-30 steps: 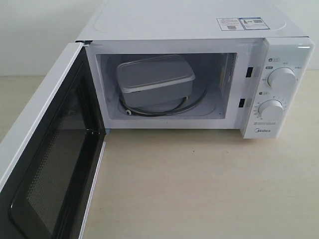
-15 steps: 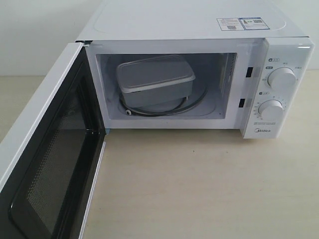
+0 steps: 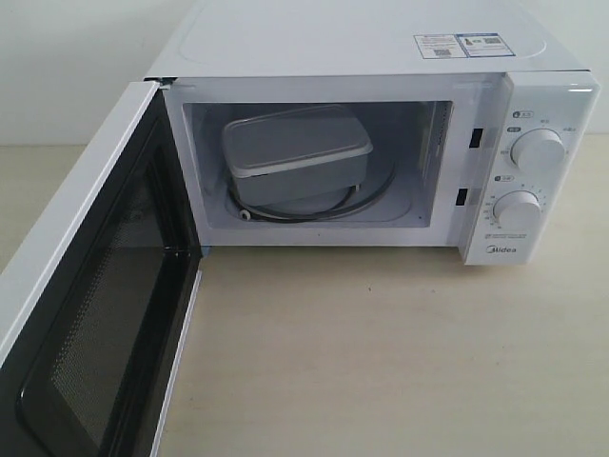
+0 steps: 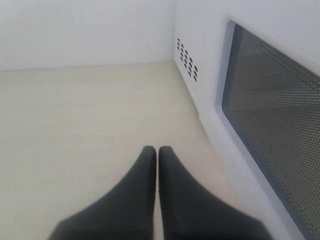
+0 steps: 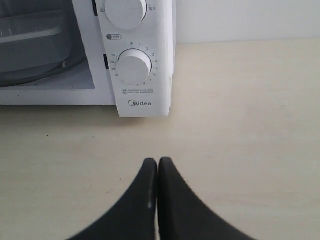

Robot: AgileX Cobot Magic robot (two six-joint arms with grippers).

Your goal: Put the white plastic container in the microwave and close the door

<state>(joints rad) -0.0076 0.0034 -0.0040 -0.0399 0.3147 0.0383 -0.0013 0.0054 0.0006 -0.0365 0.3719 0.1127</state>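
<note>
No change from a second ago or half a second ago: the exterior view is the same in every part. White plastic container [image 3: 297, 152] sits inside the microwave [image 3: 352, 43], left of the cavity's centre, lid on, resting on the turntable [image 3: 373, 194]. The door [image 3: 90, 314] stands swung wide open at the left, its black mesh inner face turned toward the cavity. Left jaws: pressed tip to tip with no gap, holding nothing, over bare worktop [image 3: 381, 362] on the outer side of the door, close beside its dark window but not touching it. Right jaws: likewise squeezed together and empty, over the worktop on the near side of the control panel, facing the lower dial [image 3: 519, 209] and the Midea badge [image 3: 502, 250], clear of both. Neither arm shows in the exterior view.
</note>
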